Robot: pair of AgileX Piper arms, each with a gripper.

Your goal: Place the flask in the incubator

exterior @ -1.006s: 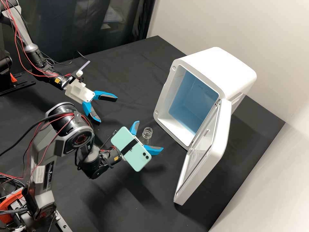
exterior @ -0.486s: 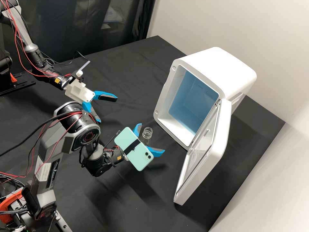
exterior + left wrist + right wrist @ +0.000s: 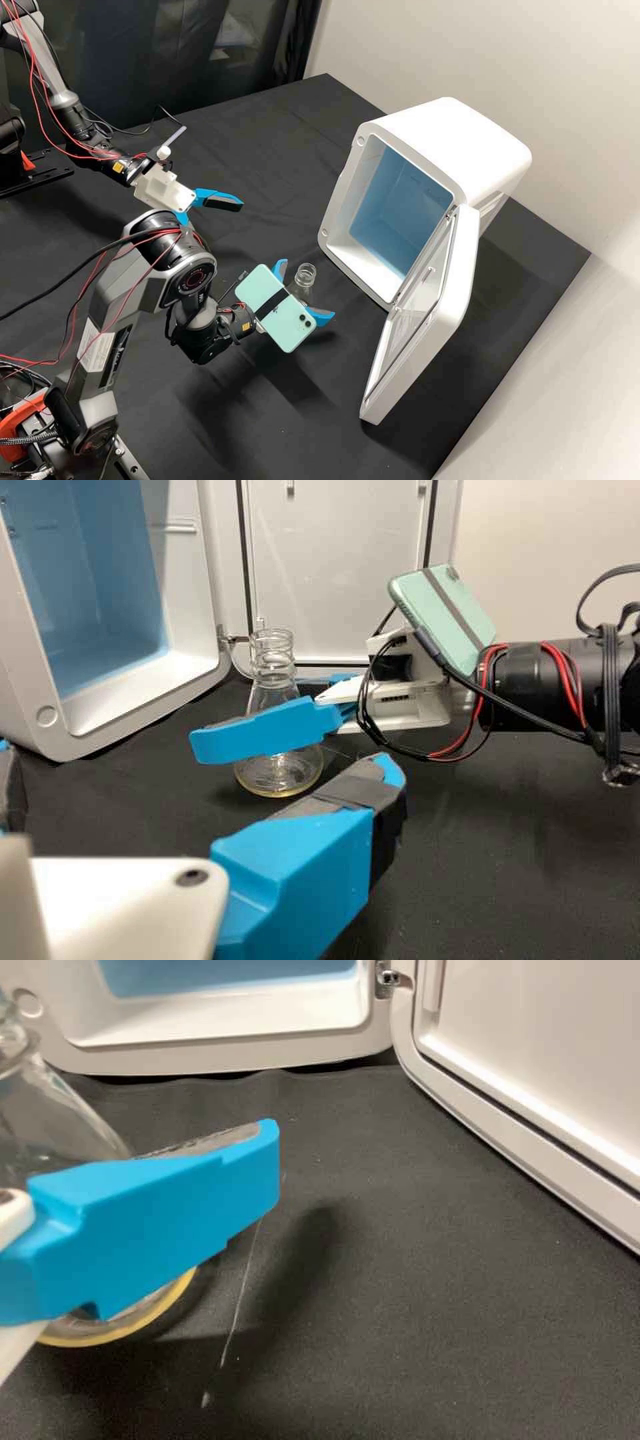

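A clear glass flask [image 3: 305,275] stands upright on the black bench in front of the white incubator [image 3: 427,167], whose blue inside shows past its door [image 3: 427,320], swung wide open. My right gripper [image 3: 301,292], with a mint-green phone strapped on its back, is open, one blue finger on each side of the flask's body. From the left wrist the flask [image 3: 272,680] stands behind the right gripper's near finger [image 3: 270,730]. From the right wrist, one finger [image 3: 150,1220] lies close along the flask [image 3: 50,1130]. My left gripper [image 3: 212,217] hangs open, away from the flask on the side opposite the incubator.
The incubator stands upright near the bench's right edge, its door [image 3: 540,1060] reaching toward the front. The right arm's elbow [image 3: 180,267] stands in front of the left gripper's lower finger. Red cables trail along both arms at the left.
The right arm's elbow has swung up and to the right, now covering the left gripper's lower finger. The right gripper has shifted slightly at the flask. The left arm has barely moved.
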